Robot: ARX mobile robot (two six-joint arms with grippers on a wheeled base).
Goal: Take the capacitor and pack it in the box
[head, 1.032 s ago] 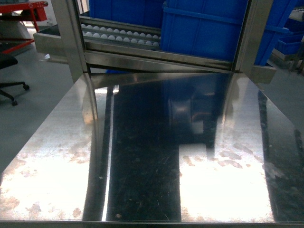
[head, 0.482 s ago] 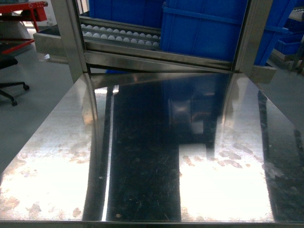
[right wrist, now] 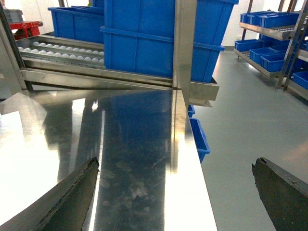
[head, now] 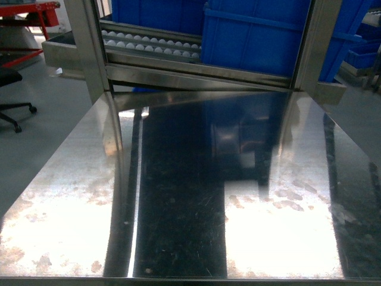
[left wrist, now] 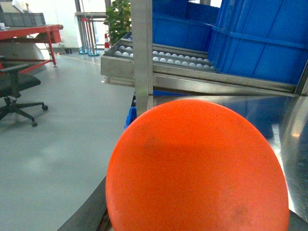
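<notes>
The right gripper (right wrist: 173, 192) hangs with fingers spread over the steel table (head: 178, 226), blue bins (head: 262, 36) far behind; the left gripper holds a round orange object.

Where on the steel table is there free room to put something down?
The shiny steel tabletop shows bare from its near edge to the roller rack at the back. The far end is clear, with big blue plastic bins beyond it. In the left wrist view a round orange object hides the near surface.
</notes>
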